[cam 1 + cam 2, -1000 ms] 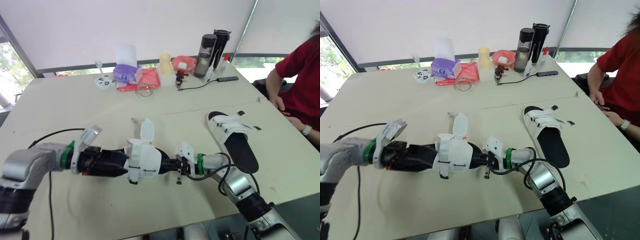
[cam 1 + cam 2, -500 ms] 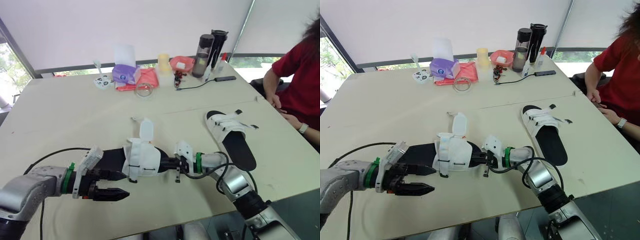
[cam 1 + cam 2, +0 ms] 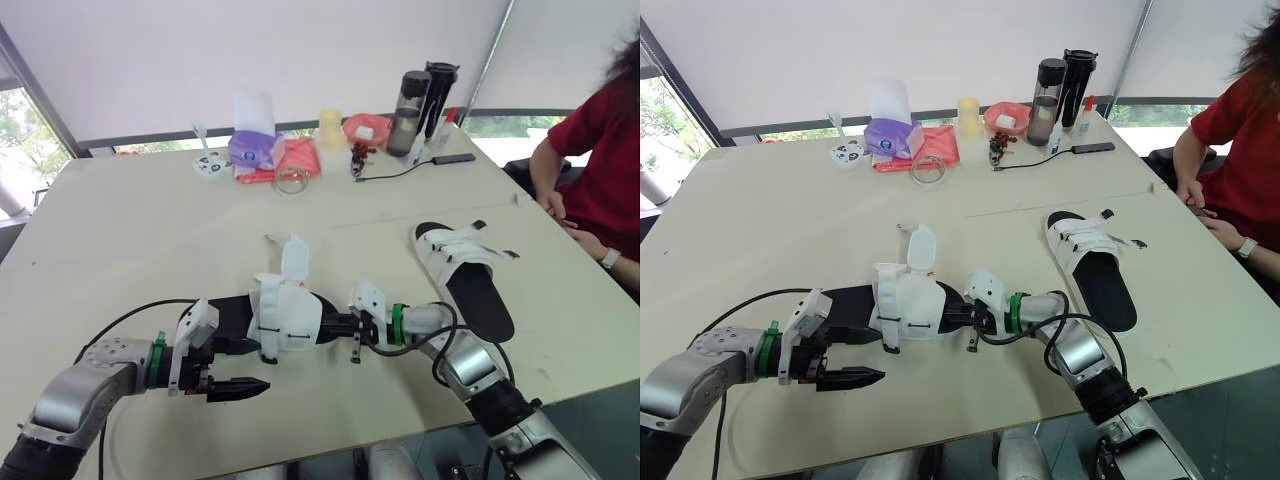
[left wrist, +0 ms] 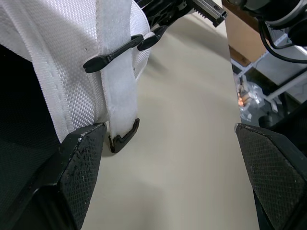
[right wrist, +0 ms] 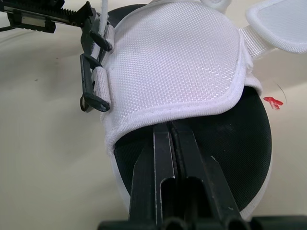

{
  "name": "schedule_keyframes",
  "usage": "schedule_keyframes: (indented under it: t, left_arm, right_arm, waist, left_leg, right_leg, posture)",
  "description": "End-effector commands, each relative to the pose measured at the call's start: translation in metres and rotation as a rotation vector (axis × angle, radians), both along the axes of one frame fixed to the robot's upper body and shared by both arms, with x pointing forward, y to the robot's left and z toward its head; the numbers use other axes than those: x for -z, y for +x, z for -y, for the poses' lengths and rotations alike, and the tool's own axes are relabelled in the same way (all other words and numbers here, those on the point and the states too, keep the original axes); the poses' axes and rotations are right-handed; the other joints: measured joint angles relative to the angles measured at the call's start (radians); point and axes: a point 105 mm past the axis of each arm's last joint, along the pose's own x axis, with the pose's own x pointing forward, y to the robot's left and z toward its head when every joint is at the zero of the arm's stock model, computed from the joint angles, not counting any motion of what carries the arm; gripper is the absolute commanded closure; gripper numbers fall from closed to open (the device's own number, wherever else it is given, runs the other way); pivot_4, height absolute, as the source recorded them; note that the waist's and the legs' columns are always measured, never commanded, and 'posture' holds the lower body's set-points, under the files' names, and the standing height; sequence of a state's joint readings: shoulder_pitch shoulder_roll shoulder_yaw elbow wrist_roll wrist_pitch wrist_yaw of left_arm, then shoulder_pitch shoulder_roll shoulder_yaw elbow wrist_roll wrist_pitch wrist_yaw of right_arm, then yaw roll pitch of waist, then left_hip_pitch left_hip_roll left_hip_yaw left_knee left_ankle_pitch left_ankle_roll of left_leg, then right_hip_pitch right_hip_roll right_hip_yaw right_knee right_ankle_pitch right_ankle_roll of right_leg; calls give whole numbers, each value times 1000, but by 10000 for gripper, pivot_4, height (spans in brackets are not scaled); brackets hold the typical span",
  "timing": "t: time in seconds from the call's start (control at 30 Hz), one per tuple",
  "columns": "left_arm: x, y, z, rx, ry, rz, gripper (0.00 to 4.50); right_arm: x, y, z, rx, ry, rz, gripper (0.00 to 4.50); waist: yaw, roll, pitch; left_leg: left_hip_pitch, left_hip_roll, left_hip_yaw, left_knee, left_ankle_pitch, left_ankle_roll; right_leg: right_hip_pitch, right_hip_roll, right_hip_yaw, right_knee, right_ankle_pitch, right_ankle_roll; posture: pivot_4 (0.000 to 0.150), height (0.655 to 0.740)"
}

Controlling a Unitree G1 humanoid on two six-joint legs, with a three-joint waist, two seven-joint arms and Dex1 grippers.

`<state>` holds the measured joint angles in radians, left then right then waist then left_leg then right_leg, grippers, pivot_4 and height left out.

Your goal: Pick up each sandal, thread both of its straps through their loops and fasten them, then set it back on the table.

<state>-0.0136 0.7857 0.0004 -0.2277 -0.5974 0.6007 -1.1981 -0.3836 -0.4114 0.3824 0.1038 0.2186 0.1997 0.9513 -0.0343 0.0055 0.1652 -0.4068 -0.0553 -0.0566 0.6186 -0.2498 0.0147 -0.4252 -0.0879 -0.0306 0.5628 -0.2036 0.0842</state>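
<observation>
White woven fabric covers the near sandal (image 3: 290, 315), which is found in the middle of the table (image 3: 150, 230); whether it rests on the surface or is held just above it cannot be told. One end of its black sole is pinched by the right gripper (image 3: 340, 325), the two fingers pressed together on it. A second ago the other end was also gripped by the left gripper (image 3: 245, 367); this hold has been given up, and the gripper is now seen beside the sandal, on the side of the black loops (image 4: 112, 52), with its fingers (image 4: 79, 163) spread wide. One strap (image 3: 294, 258) stands up, not yet threaded. It is judged that the left gripper is being freed for the threading. The second sandal (image 3: 465, 270) lies well apart.
</observation>
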Motion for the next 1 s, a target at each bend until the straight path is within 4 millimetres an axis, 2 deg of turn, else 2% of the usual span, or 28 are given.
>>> schedule_keyframes:
  t: [0.03,0.13,0.4,0.5,0.67,0.7,0.73,0.83,1.0]
  left_arm:
    - [3,8,-12,-57,41,-2,415]
    - [2,6,-9,-50,26,-14,415]
    - [11,9,11,-20,-19,-46,415]
    - [14,10,15,-17,-22,-47,9282]
    - [12,10,19,-12,-34,-49,35664]
    - [12,10,19,-14,-36,-51,38719]
    - [12,8,19,-14,-38,-58,44688]
    - [8,1,19,-4,-42,-82,44688]
    - [8,-25,12,61,-7,-178,44688]
  right_arm:
    - [45,-1,21,98,-140,-122,45000]
    - [46,-2,20,95,-140,-123,45000]
    - [45,-2,18,93,-138,-120,45000]
    - [45,-1,18,95,-138,-121,45000]
    - [45,-2,18,97,-137,-123,45000]
    - [45,-2,18,98,-136,-124,45000]
    - [46,-3,18,99,-136,-126,45000]
    - [47,-3,19,101,-136,-128,45000]
    - [47,-2,18,102,-136,-129,45000]
  waist:
    - [4,1,-1]
    - [17,2,-1]
    - [21,2,-1]
    - [20,1,-2]
    - [18,0,-2]
    - [17,-1,-2]
    - [17,-1,-3]
    - [19,-4,-4]
    - [20,-5,-5]
  left_leg:
    - [1,0,0,0,0,0]
    - [4,0,0,-1,0,0]
    - [13,0,0,-4,0,0]
    - [11,1,0,-4,0,0]
    - [13,1,0,-4,0,0]
    - [14,1,0,-4,0,0]
    - [16,1,0,-4,0,0]
    - [17,1,0,-3,0,0]
    - [17,1,0,-2,0,0]
  right_leg:
    - [0,0,0,1,0,-1]
    - [-1,0,-2,2,4,-7]
    - [4,0,-3,2,5,-7]
    - [5,0,-3,0,5,-7]
    - [6,0,-4,2,5,-7]
    - [6,0,-4,3,5,-7]
    - [6,0,-4,4,5,-7]
    - [3,-1,-4,9,5,-7]
    - [-1,-2,-4,19,5,-7]
  posture:
    - [1500,7400]
    - [1500,7400]
    - [1500,7400]
    - [1500,7400]
    - [1500,7400]
    - [1500,7400]
    - [1500,7400]
    - [1500,7400]
    - [1500,7400]
